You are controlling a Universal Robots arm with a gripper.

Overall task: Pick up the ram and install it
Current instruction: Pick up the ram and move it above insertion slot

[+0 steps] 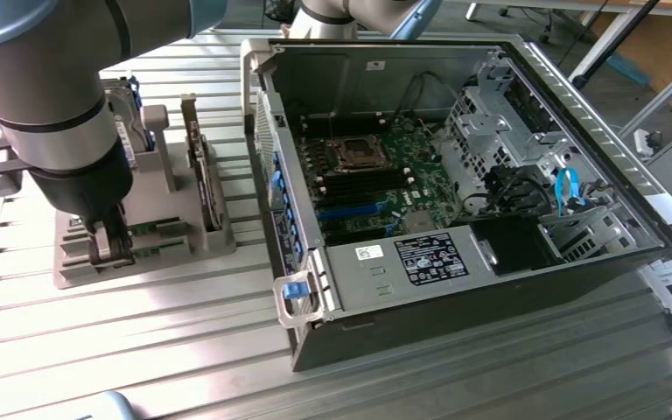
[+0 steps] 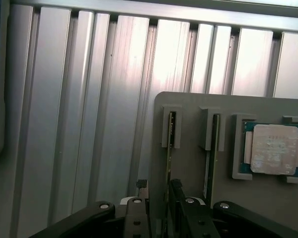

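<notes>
Grey plastic holder (image 2: 188, 106), on ribbed metal counter (image 2: 89, 109). Contents: ram (image 2: 169, 144), on edge in a slot; second stick (image 2: 212, 148), on edge in the slot just beside it; silver processor (image 2: 273, 148), flat in a square recess further along. Claw (image 2: 159, 186): spread, one finger on either side of the ram, low over its slot. Open case (image 1: 430, 293), on the counter to the exterior view's right of the holder. Contents: motherboard (image 1: 371, 175), blue cables (image 1: 566, 188).
</notes>
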